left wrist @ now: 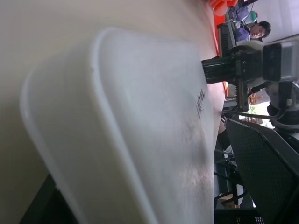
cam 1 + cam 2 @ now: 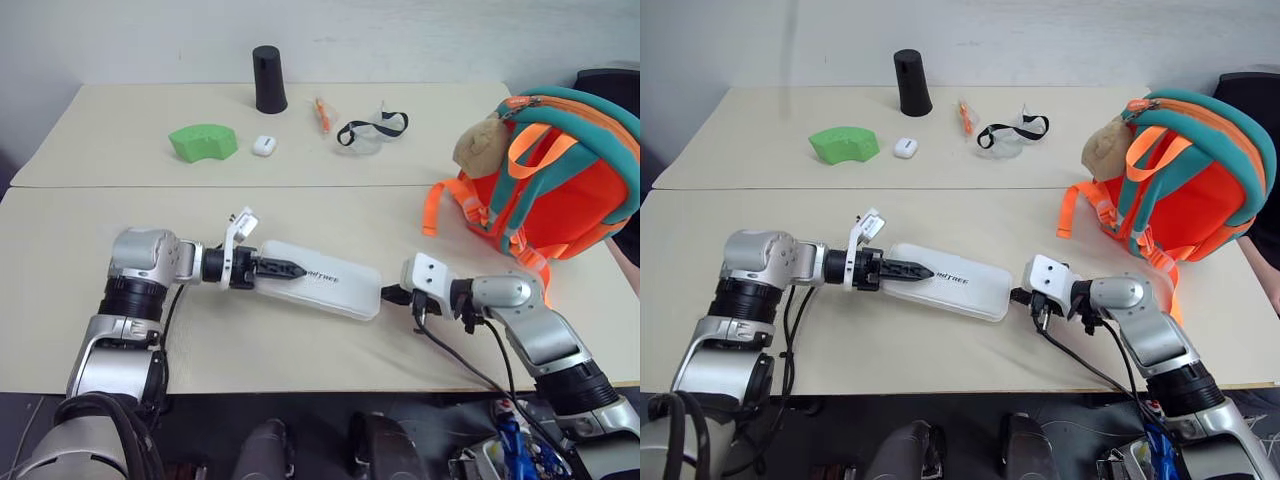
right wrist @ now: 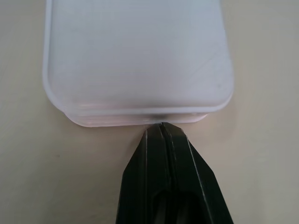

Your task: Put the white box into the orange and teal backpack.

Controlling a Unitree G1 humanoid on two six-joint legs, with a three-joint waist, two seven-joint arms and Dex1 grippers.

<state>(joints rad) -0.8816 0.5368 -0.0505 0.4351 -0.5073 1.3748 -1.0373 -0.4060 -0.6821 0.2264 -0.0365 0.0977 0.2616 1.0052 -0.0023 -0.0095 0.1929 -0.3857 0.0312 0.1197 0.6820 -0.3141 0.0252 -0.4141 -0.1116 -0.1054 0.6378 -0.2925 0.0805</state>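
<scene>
The white box (image 2: 318,279), a flat, long case of smooth matte plastic with rounded corners and small dark lettering, lies flat on the near table between the two grippers. The left gripper (image 2: 285,268), fingers spread, reaches over the box's end at 9 o'clock, one dark finger held above its lid. The right gripper (image 3: 161,128) has its black fingers pressed together, holding nothing, their tip touching the short end of the box at 3 o'clock.

The orange and teal backpack (image 2: 560,190) stands at 2 o'clock from the box, well apart: bright orange cloth, padded teal straps, orange webbing and a tan plush toy (image 2: 480,143) at its top.

The table (image 2: 120,240) is pale beige and matte, two tops joined by a seam. On the far one, at 12 o'clock, stand a black tapered cylinder (image 2: 269,79), a curved green block (image 2: 203,141), a tiny white case (image 2: 264,145), a small orange item (image 2: 322,115) and clear goggles with a black strap (image 2: 372,130). Behind is a plain white wall (image 2: 400,40)
</scene>
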